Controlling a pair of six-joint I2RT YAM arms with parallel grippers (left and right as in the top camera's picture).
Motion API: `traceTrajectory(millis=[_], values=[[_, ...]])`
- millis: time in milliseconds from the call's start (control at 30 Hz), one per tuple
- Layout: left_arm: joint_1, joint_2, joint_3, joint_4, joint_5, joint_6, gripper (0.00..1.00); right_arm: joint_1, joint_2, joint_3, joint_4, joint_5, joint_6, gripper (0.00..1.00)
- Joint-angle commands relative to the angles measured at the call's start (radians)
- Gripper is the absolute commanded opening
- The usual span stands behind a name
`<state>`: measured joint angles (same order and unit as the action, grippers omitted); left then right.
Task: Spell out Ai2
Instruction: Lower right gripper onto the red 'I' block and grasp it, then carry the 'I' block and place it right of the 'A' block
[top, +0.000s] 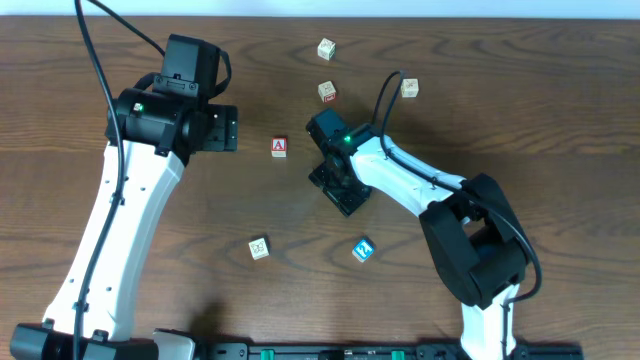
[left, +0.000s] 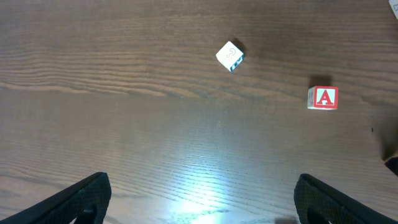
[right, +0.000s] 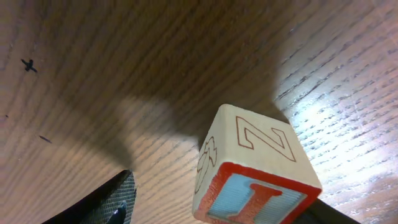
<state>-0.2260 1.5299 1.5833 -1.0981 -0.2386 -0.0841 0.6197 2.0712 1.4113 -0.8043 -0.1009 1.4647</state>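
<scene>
Dark wood-grain table (top: 560, 110) with glare, pale wall (top: 400, 8) behind.

Red-bordered white A block (top: 279, 147), blue-and-white block (top: 363, 249); Z-faced block (right: 252, 171) — cream, red outlines; brown woodgrain table (top: 560, 120)

Bare wooden table (left: 124, 93), small white block with blue edge (left: 230, 56), red letter A block (left: 323, 98) apart on its right, left gripper (left: 202, 202) fingers spread wide

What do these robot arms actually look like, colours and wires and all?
The left arm and right arm each have smooth white tubular links joined by chunky black joint housings. A small green light glows near each wrist. Thin black cables loop off both. The left gripper has matte black wedge fingers.
</scene>
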Motion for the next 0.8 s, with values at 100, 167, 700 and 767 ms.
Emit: traceTrajectory(millis=[100, 167, 700, 767], values=[[0.003, 0.002, -0.004, 0.003, 0.003, 0.011, 0.95, -0.004, 0.019, -0.009, 0.007, 0.06, 0.004, 0.67], [0.003, 0.002, -0.004, 0.003, 0.003, 0.011, 0.95, -0.011, 0.019, -0.009, -0.001, 0.072, -0.001, 0.67], [0.003, 0.002, -0.004, 0.011, 0.003, 0.018, 0.95, -0.044, 0.018, -0.009, -0.033, 0.142, -0.094, 0.31], [0.003, 0.002, -0.004, 0.011, 0.003, 0.018, 0.95, -0.044, 0.018, -0.009, -0.024, 0.143, -0.116, 0.26]])
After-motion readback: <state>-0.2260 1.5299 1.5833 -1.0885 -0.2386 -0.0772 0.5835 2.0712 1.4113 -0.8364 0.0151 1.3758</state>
